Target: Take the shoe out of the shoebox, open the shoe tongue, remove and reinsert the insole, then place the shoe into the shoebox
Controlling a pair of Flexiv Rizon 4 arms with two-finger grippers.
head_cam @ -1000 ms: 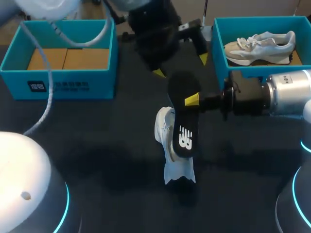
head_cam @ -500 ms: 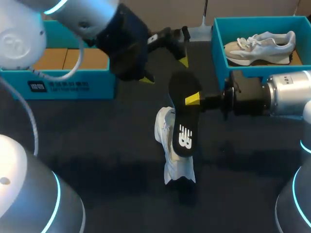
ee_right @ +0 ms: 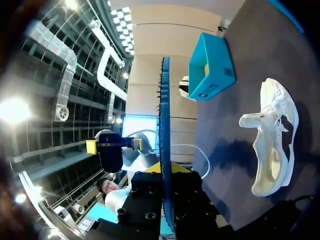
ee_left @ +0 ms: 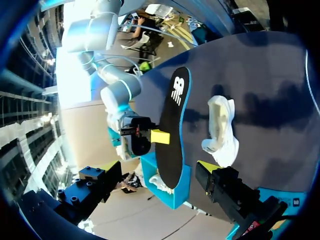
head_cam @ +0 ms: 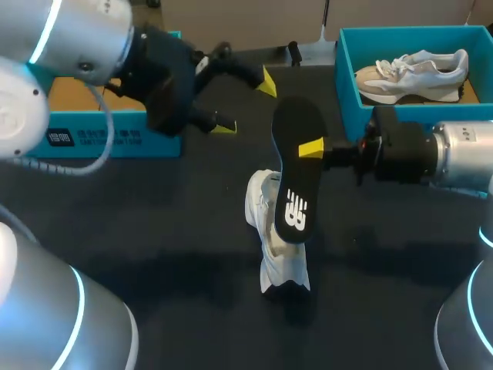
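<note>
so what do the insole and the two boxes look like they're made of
The insole looks like thin foam with a matte black fabric face. It shows as a slim blue-edged sheet edge-on in the right wrist view, though the core can't be confirmed. The left box and right box are probably cardboard. Both have flat matte teal walls, and the left one has a plain brown floor.
</note>
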